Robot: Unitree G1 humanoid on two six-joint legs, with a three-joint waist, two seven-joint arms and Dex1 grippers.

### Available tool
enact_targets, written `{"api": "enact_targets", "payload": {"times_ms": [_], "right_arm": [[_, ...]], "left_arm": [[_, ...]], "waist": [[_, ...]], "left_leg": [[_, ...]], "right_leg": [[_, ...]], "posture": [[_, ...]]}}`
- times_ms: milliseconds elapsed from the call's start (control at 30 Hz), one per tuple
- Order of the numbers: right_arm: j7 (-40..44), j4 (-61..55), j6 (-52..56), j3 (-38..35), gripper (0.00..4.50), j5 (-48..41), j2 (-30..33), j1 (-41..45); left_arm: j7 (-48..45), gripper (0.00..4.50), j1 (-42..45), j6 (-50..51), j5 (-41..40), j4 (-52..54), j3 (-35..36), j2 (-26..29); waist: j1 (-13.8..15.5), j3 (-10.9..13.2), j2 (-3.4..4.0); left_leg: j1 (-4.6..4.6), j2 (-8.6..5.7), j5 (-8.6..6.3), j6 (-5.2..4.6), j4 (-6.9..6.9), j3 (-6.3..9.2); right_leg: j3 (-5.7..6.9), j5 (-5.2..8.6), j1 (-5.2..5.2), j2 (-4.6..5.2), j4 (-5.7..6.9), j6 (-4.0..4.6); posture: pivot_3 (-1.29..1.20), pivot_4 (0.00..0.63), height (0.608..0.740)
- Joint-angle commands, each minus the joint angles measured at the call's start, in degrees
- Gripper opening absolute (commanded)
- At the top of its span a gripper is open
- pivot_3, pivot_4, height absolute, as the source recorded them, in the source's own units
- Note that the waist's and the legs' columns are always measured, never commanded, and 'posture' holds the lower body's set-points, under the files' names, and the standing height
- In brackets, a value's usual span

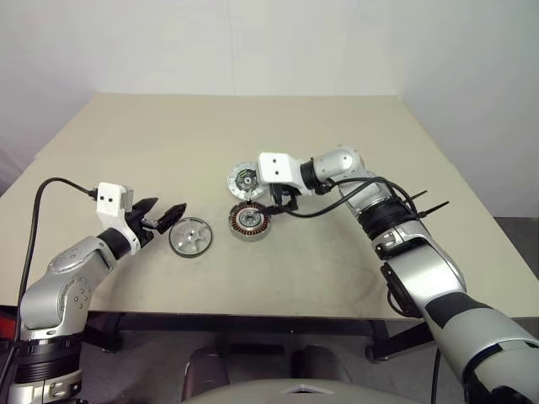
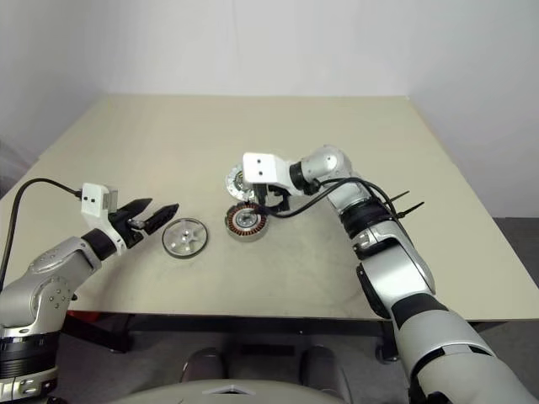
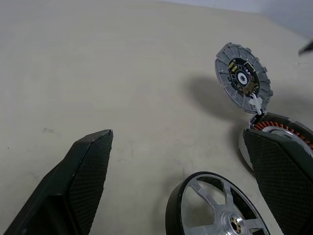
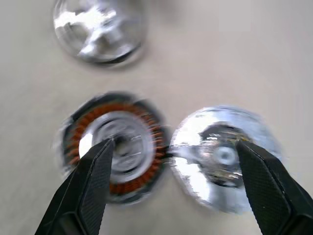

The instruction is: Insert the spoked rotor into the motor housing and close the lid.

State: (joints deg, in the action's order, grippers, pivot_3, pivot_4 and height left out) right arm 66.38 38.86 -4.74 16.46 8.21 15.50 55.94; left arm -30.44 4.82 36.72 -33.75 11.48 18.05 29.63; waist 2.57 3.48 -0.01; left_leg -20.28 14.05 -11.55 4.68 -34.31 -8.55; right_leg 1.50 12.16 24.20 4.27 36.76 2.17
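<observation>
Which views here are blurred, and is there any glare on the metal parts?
Right wrist view: motion-smeared, with the motor housing, lid and spoked rotor all soft and bright glare on lid and rotor. Left wrist view: sharp, soft shadow beside the lid. Head views: crisp, evenly lit.

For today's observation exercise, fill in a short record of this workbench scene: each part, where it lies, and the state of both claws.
Surface: beige table
Flat light-grey spoked metal rotor: lies flat on the table, just in front of the left claw
Round housing with copper windings: on the table, right of the rotor
Round silvery lid with dark centre: behind the housing, dark face showing
Left claw: open, empty, beside the rotor
Right claw: open, empty, above housing and lid
Rotor in housing: not yet
</observation>
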Motion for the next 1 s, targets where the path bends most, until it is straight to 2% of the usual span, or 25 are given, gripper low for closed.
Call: {"api": "enact_targets", "payload": {"times_ms": [33,100,200,333,467,567,800,867,1000], "right_arm": [[-6.0,-4.5,7.1,-4.3,4.48,-4.0,-1.6,-1.8],[-8.0,-7.5,11.7,-5.3,4.3,-5.5,-2.7,-4.3],[-9.3,-13.2,16.0,-4.2,3.59,-5.7,-3.3,-8.8],[-9.4,-21.8,22.0,-2.5,3.59,-6.7,-3.2,-14.4],[-11.3,-24.3,23.9,-1.1,3.59,-5.6,-2.4,-16.8],[-11.7,-24.8,24.5,-0.3,3.01,-6.1,-2.3,-17.4],[-13.4,-23.3,23.9,2.0,0.7,-5.3,-2.6,-17.2],[-13.6,-23.2,24.0,2.2,0.7,-5.7,-2.8,-17.0],[-13.6,-23.3,23.7,2.6,0.01,-5.7,-2.6,-17.0]], "left_arm": [[-0.6,4.5,2.3,-0.2,-0.3,0.4,-0.1,0.9],[-0.9,4.5,3.2,-0.1,-0.2,-0.2,-0.4,1.1],[-1.6,4.5,4.1,-0.1,0.1,-1.0,-0.7,1.5],[-2.2,4.5,5.1,0.0,0.3,-1.8,-1.1,1.9],[-2.5,4.5,5.5,0.0,0.4,-2.2,-1.8,2.1],[-2.5,4.5,5.4,-0.2,0.5,-2.2,-2.0,2.0],[-2.3,4.5,4.1,-0.2,0.5,-1.0,-1.8,1.6],[-2.2,4.5,3.7,-0.2,0.4,-0.6,-1.6,1.6],[-2.1,4.5,3.2,-0.3,0.3,-0.2,-1.6,1.5]], "waist": [[0.0,0.0,0.0],[0.2,0.0,0.0],[0.2,0.0,-0.01],[0.3,0.0,-0.01],[0.4,0.0,-0.01],[0.4,0.0,-0.01],[0.4,0.0,-0.01],[0.4,0.0,-0.01],[0.4,0.0,-0.01]], "left_leg": [[0.03,0.0,0.01,0.01,0.0,0.0],[0.06,-0.01,0.02,0.04,0.01,0.01],[0.12,-0.03,0.03,0.05,0.02,0.01],[0.14,-0.04,0.04,0.07,0.05,0.01],[0.21,-0.04,0.05,0.09,0.06,0.01],[0.28,-0.04,0.06,0.11,0.06,0.01],[0.27,-0.04,0.06,0.11,0.08,0.01],[0.27,-0.04,0.06,0.11,0.09,0.01],[0.27,-0.05,0.06,0.11,0.09,0.02]], "right_leg": [[0.0,0.0,-0.02,0.0,0.0,0.0],[0.0,0.0,-0.05,0.0,0.0,0.0],[-0.02,0.0,-0.08,0.01,0.01,-0.01],[-0.02,0.0,-0.1,0.01,-0.02,-0.02],[-0.04,0.0,-0.14,0.01,-0.01,-0.03],[-0.04,0.0,-0.21,0.01,-0.01,-0.03],[-0.04,0.0,-0.2,0.01,-0.02,-0.03],[-0.04,0.0,-0.2,0.01,-0.03,-0.03],[-0.04,0.0,-0.21,0.01,-0.03,-0.03]], "posture": [[0.0,0.0,0.74],[0.0,0.0,0.74],[0.0,0.0,0.74],[0.0,0.0,0.74],[0.0,0.0,0.74],[0.0,0.0,0.74],[0.0,0.0,0.74],[0.0,0.0,0.74],[0.0,0.0,0.74]]}}
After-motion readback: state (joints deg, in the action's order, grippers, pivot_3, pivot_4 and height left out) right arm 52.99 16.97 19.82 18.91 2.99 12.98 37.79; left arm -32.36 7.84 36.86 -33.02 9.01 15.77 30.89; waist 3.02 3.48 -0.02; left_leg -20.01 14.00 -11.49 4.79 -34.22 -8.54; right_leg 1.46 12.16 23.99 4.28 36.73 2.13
